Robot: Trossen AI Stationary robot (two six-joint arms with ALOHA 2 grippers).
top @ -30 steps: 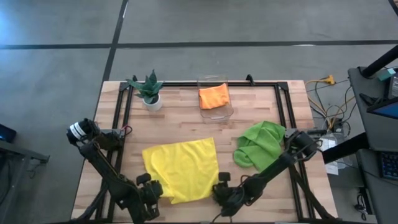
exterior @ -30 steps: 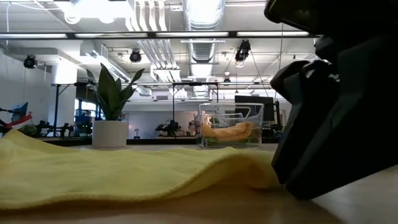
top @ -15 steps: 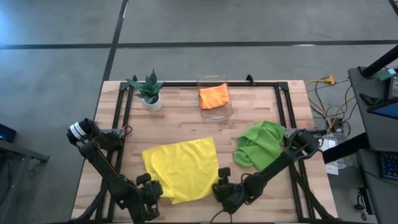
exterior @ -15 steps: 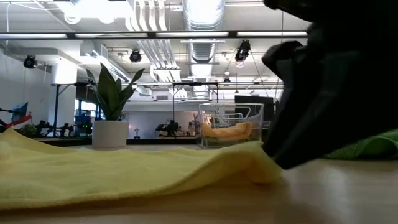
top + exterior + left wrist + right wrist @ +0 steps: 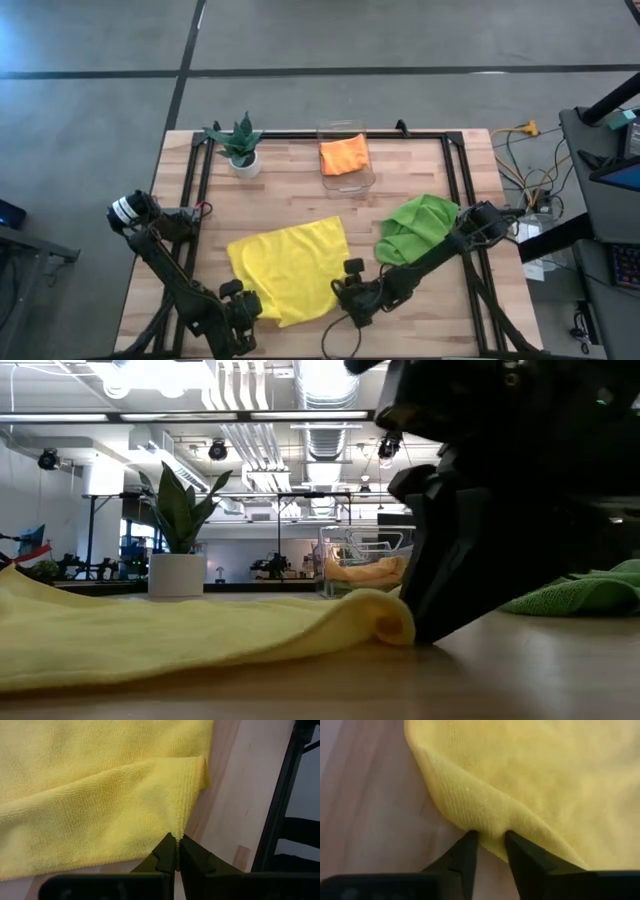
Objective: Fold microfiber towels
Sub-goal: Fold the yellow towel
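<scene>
I see yellow towel (image 5: pixel 290 270) flat on bench (image 5: pixel 300 195) front. Left tool (image 5: pixel 176 851) pinches its near-left corner, right tool (image 5: pixel 490 845) closes on near-right edge. Green towel (image 5: pixel 415 228) bunched right; orange towel (image 5: pixel 344 154) in bin (image 5: pixel 365 180); plant (image 5: pixel 241 143) back-left.

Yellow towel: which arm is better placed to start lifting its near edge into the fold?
Neither clearly: both. The left gripper is shut on the yellow towel at its near corner, and the right gripper is closing on the opposite near corner, so lifting together looks best.

One yellow towel (image 5: pixel 288 272); one green towel (image 5: pixel 415 232); one orange towel (image 5: pixel 344 155); one potted plant (image 5: pixel 241 146); one clear bin (image 5: pixel 361 179)
</scene>
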